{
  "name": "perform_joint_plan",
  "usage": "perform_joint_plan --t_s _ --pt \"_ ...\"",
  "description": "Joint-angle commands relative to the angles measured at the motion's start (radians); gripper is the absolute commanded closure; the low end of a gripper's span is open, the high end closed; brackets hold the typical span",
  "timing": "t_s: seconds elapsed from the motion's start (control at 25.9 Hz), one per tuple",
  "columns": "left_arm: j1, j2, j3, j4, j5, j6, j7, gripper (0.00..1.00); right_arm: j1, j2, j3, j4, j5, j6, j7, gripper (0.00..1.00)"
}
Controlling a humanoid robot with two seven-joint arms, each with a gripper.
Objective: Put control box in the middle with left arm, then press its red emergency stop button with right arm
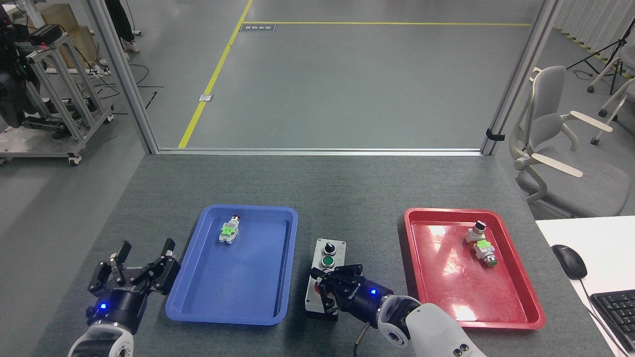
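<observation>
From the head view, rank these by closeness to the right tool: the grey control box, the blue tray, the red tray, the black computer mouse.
1. Long light-grey control box: directly under the right tool, centre of table.
2. and 3. Blue plastic tray to its left and red plastic tray to its right: the blue one is closer.
4. Black computer mouse: far right, on the white desk.

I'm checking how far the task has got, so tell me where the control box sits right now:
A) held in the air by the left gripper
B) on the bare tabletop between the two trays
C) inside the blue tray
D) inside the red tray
B: the control box rests on the grey tabletop between the blue tray and red tray, with the right gripper over its near end.
</observation>
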Motion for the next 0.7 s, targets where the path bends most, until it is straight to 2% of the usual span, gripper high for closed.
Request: perform_joint_plan --t_s 0.0,0.04,0.08,0.12,0.15,0.19,0.35,0.54,0.66 --pt "-0.002 -0.051 -0.011 0.001 -0.101 0.015 0.000 0.01 -0.003 0.001 -0.001 0.008 -0.008 0.001 0.063 1.00" --pt "-0.002 -0.056 -0.011 0.001 -0.113 0.023 0.005 0.01 -0.009 0.001 -0.007 0.002 -0.009 0.001 0.059 1.00" --pt "-0.002 -0.056 -0.011 0.002 -0.113 0.026 0.009 0.01 -0.015 0.000 -0.021 -0.003 -0.011 0.009 0.054 0.89" --pt "-0.002 -0.057 -0.011 0.002 -0.113 0.026 0.012 0.01 -0.024 -0.002 -0.056 -0.008 -0.013 0.018 0.053 0.58" --pt "-0.001 -0.057 -0.011 -0.001 -0.113 0.026 0.014 0.01 -0.034 -0.006 -0.099 -0.011 -0.014 0.029 0.051 0.13" --pt "-0.001 -0.057 -0.011 -0.003 -0.113 0.023 0.014 0.01 -0.038 -0.012 -0.139 -0.020 -0.017 0.026 0.051 0.01" --pt "-0.001 -0.059 -0.009 -0.012 -0.115 0.023 0.014 0.01 -0.037 -0.026 -0.277 -0.080 -0.046 0.032 0.050 0.00" --pt "0.004 -0.057 -0.004 -0.024 -0.119 0.026 0.040 0.00 -0.020 -0.117 -0.553 -0.095 -0.048 0.043 0.050 0.00" --pt "0.007 -0.057 -0.004 -0.027 -0.121 0.023 0.095 0.00 0.057 -0.163 -0.721 -0.095 -0.048 0.038 0.051 0.00"
